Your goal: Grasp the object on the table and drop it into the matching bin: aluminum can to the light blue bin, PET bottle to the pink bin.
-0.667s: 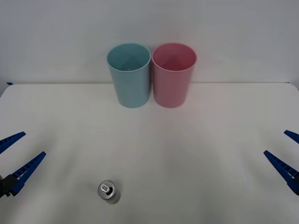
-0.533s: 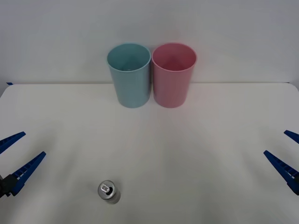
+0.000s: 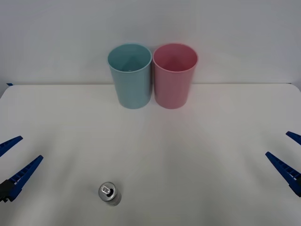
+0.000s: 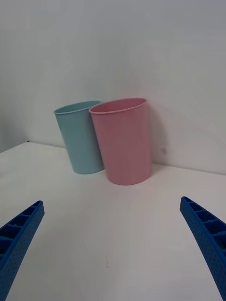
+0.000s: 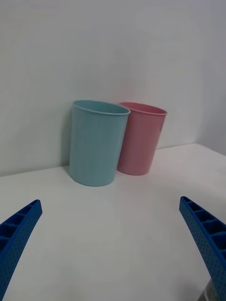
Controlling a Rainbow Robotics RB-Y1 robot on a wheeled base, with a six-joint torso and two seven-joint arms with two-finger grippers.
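while the can (image 3: 109,193) stands upright and alone on the near left of the table (image 3: 211,141), well apart from the 2 bins at the far edge, the blue bin (image 3: 130,75) and pink bin (image 3: 175,75) sit side by side, mouths up, ready for a drop. left gripper (image 3: 13,161) hovers at the left edge, the closer of the 2 to the can, fingers spread wide and holding nothing. right gripper (image 3: 288,155) waits at the right edge, equally wide open and empty.
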